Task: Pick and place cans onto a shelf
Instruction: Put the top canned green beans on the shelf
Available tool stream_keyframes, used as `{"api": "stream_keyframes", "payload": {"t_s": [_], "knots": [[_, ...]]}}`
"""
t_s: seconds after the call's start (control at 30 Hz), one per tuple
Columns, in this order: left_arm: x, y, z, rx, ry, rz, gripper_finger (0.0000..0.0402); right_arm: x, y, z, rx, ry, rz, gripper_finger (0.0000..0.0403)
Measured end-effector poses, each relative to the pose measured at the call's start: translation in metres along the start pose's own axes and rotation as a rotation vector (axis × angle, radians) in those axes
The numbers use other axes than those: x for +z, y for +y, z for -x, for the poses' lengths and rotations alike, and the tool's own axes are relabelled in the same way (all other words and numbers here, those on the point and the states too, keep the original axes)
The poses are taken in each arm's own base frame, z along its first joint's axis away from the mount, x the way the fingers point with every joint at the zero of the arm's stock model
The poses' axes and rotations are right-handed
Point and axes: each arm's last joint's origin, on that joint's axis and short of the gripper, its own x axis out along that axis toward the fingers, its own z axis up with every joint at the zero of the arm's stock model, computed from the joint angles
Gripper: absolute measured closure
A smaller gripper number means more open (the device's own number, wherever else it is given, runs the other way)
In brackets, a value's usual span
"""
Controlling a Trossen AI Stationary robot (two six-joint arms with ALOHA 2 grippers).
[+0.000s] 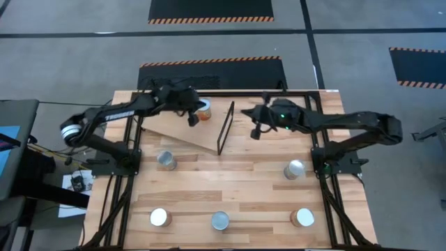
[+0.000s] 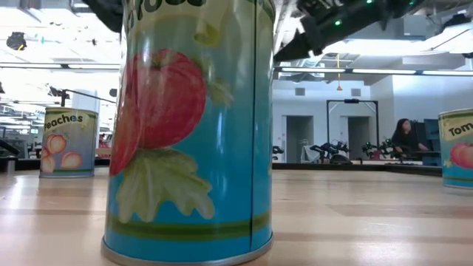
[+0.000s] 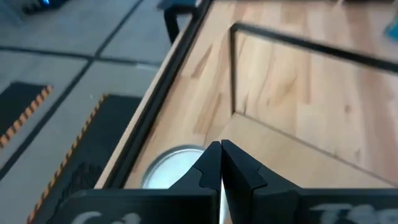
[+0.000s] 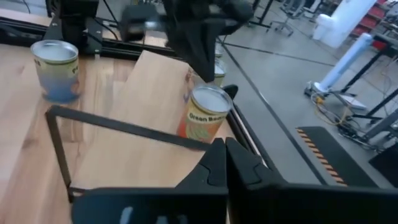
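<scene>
The green-bean can [image 4: 206,114] stands on the tilted shelf [image 1: 182,127], beneath the clenched, empty left pincer [image 1: 193,118]. Rigid, slick-sided, probably weighty: grip mid-label. Right pincer [image 4: 225,163] waits clenched nearby.

Desk [image 1: 244,192]: light wood planks, fills the lower middle of the high view. Grey floor [image 1: 70,63] surrounds it. Black mats with orange-striped edges: one at top centre [image 1: 209,8], one just above the desk's far edge [image 1: 209,73], one at upper right [image 1: 418,66]. Dark monitor or cart [image 1: 14,153] at the left edge. Low view: a seated person [image 2: 405,137] at right, far back; ceiling strip lights [image 2: 384,71] above.
</scene>
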Motion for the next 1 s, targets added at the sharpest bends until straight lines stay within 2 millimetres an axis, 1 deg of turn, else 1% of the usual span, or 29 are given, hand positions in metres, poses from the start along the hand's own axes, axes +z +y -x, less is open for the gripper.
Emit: {"api": "stream_keyframes", "payload": {"t_s": [0.17,0.3,0.4,0.67,1.0], "knots": [[0.003,0.006,-0.028,-0.029,0.132,-0.015,0.0401,-0.001,0.006,0.014,-0.006,-0.018,0.006,0.0397],[0.003,0.007,-0.038,-0.001,0.184,-0.019,0.0401,-0.004,0.009,0.020,-0.013,-0.020,0.010,0.0396],[0.002,0.008,-0.037,0.021,0.202,-0.021,0.0402,-0.006,0.012,0.021,-0.013,-0.006,0.015,0.0397],[0.003,0.008,-0.020,0.081,0.257,-0.036,0.0401,-0.005,0.012,0.021,-0.013,-0.009,0.017,0.0396],[0.002,0.009,-0.020,0.088,0.268,-0.042,0.0401,-0.005,0.012,0.021,-0.013,-0.012,0.009,0.0396]]}}
